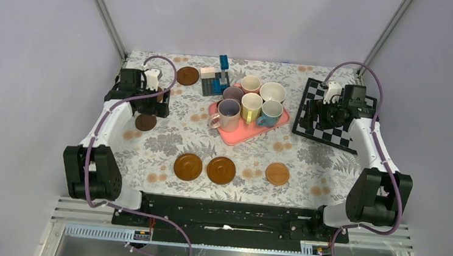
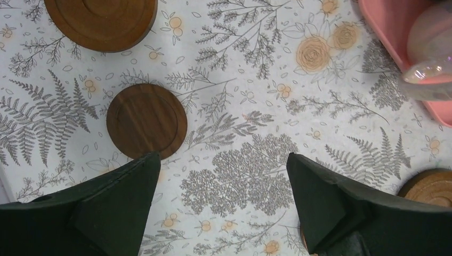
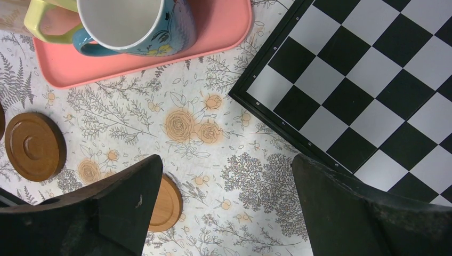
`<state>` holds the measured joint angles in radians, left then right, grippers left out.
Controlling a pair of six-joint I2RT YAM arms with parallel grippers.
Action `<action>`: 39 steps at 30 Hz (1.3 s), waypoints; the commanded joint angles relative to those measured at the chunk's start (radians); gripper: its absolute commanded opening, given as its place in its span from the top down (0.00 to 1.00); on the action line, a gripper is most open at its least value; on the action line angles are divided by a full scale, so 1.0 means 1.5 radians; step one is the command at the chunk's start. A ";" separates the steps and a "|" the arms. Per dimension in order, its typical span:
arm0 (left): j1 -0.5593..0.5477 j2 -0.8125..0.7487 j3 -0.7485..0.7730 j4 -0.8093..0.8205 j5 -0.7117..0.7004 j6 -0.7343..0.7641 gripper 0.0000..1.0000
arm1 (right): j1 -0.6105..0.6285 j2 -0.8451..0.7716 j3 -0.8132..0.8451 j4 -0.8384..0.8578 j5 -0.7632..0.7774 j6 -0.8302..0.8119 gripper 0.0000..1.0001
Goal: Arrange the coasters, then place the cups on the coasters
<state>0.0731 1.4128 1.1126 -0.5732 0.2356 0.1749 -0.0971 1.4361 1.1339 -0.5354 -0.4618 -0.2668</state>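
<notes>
Table: the table (image 1: pixel 168 139) is wearing a smooth white cloth printed with grey ferns and orange roses.
Coasters: six flat round wooden coasters (image 1: pixel 221 170) with turned concentric rings are showing. Three orange-brown ones are lying in a row at 6 o'clock, two dark brown coasters around 9 o'clock and a reddish coaster (image 1: pixel 187 75) at 11 o'clock.
Cups: six glossy handled ceramic cups (image 1: pixel 251 105) are standing crowded on a smooth pink rectangular tray (image 1: pixel 241 136), just past centre toward 12 o'clock.
Chessboard: a flat black-and-white checked chessboard (image 1: pixel 333 133) is lying at 2 o'clock.
Left arm: the left arm (image 1: pixel 109 125) is reaching toward 10 o'clock with its wrist pointing down. The left jaws are standing wide apart, gripping nothing, over a dark brown coaster's edge.
Right arm: the right arm (image 1: pixel 366 145) is reaching toward 2 o'clock. The right jaws are spread wide and empty, over the chessboard's near-left edge.
</notes>
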 commanded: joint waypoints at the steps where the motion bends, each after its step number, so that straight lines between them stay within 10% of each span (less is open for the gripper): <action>1: 0.001 0.060 0.072 0.041 -0.026 -0.009 0.01 | -0.001 -0.003 -0.002 0.017 0.012 0.006 0.02; 12: -0.002 0.351 0.407 -0.009 -0.090 -0.065 0.01 | -0.002 -0.001 -0.012 0.020 0.024 -0.001 0.02; 22: 0.003 0.390 0.361 0.010 -0.113 -0.111 0.32 | -0.002 0.000 -0.016 0.020 0.025 -0.005 0.02; 39: 0.018 0.504 0.393 0.023 -0.148 -0.066 0.34 | -0.002 -0.007 -0.025 0.019 0.026 -0.009 0.02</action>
<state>0.0917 2.1281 1.6428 -0.5724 0.0364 0.0448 -0.0982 1.4403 1.1000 -0.5213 -0.4294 -0.2665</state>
